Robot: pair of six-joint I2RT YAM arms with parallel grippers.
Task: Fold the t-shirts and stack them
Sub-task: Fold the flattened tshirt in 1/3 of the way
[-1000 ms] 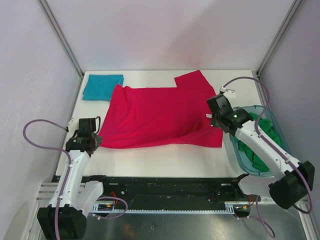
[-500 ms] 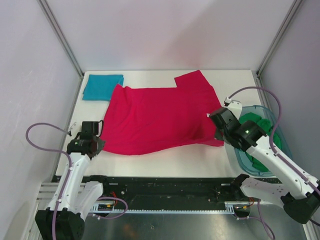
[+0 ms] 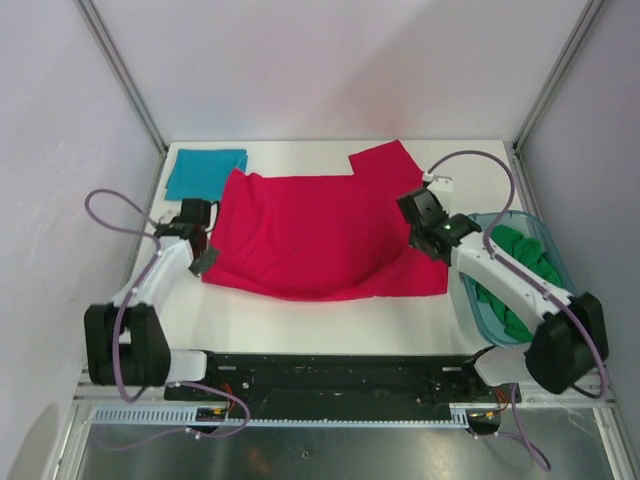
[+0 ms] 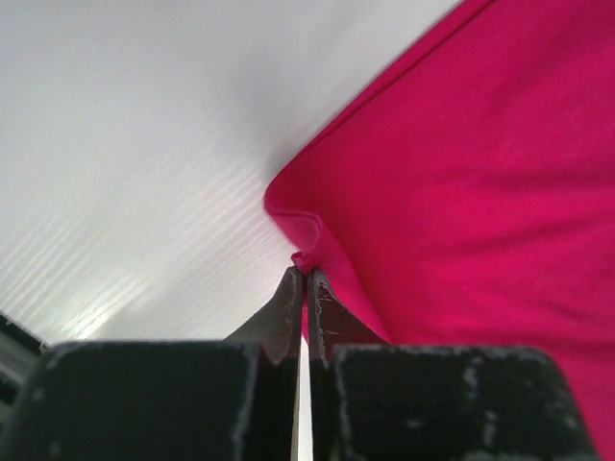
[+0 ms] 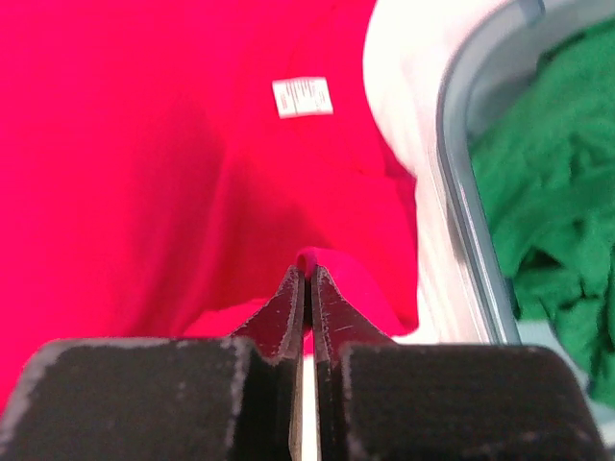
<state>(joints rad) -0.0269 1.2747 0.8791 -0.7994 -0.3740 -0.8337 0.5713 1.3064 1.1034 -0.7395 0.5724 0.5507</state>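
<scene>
Top external view showed the red shirt (image 3: 320, 235) spread across the middle of the tabletop (image 3: 330, 315), its long axis running left to right. One sleeve pointed toward the far edge, right of centre. The left tool (image 3: 206, 262) sat at the shirt's near-left corner. In the left wrist view its jaws were pinched shut on a small ridge of that corner's hem. The right tool (image 3: 422, 232) sat at the shirt's right edge, just beside the tub (image 3: 480, 310) holding the green shirt (image 3: 525, 265). In the right wrist view it was closed on a raised fold of red cloth, with a white label (image 5: 303, 97) lying beyond it. The teal shirt (image 3: 205, 172) lay folded at the far-left corner, touching the red one.
</scene>
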